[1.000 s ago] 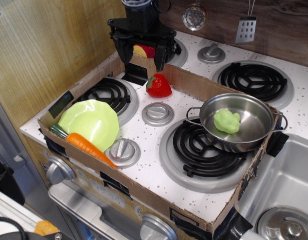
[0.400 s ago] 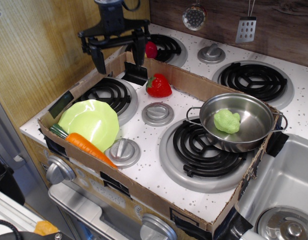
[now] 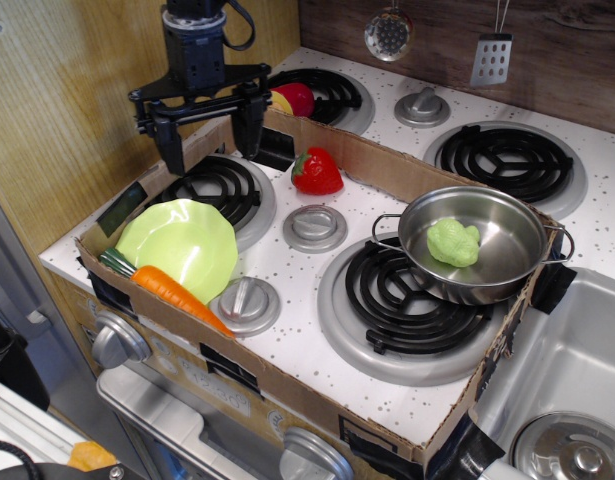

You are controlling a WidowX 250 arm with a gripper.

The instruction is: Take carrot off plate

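Counting across the single view: one carrot (image 3: 170,290), one plate (image 3: 179,245), one strawberry (image 3: 318,172), one pot (image 3: 474,244) holding one lumpy green toy (image 3: 453,242), one gripper (image 3: 211,133), and one cardboard tray (image 3: 297,398) walling in the near part of the stove (image 3: 307,350). Four black coil burners show, some of them partly hidden, and three round knobs sit on the speckled top inside the tray. A red and yellow toy (image 3: 292,99) lies beyond the tray's far wall.

The gripper hangs above the far-left burner (image 3: 215,186), its two black fingers spread wide with nothing between them. The carrot lies well apart from them, nearer the camera and lower in the picture, with the plate between burner and carrot.

The carrot is bright orange, long and tapered, with a dark green stem end pointing left. It lies slantwise along the plate's near edge, the stem end against the tray's left corner, the tip reaching toward the near knob (image 3: 245,303). Its upper side overlaps or touches the plate's rim; whether it rests wholly on the plate cannot be told. The plate is lime green, round, with a wavy rim.
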